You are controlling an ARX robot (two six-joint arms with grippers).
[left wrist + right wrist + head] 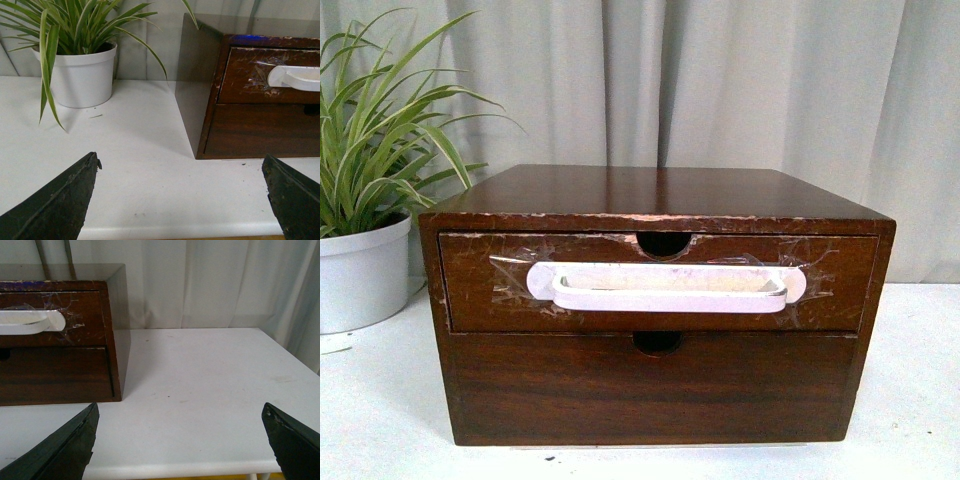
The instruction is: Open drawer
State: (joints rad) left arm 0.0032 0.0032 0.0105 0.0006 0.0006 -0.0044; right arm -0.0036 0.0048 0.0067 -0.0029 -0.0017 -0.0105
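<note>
Both the left gripper [180, 159] and right gripper [180, 407] are held wide open and empty, probably ready for approach; the dark brown wooden drawer [840, 290] is seen shut, uppermost in its dark wooden cabinet [650, 190].

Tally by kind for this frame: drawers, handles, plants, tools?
Drawers: 2 (handled drawer, plain drawer)
Handles: 1 (white handle)
Plants: 1 (potted plant)
Tools: 2 (left tool, right tool, both open)
Total: 6
</note>
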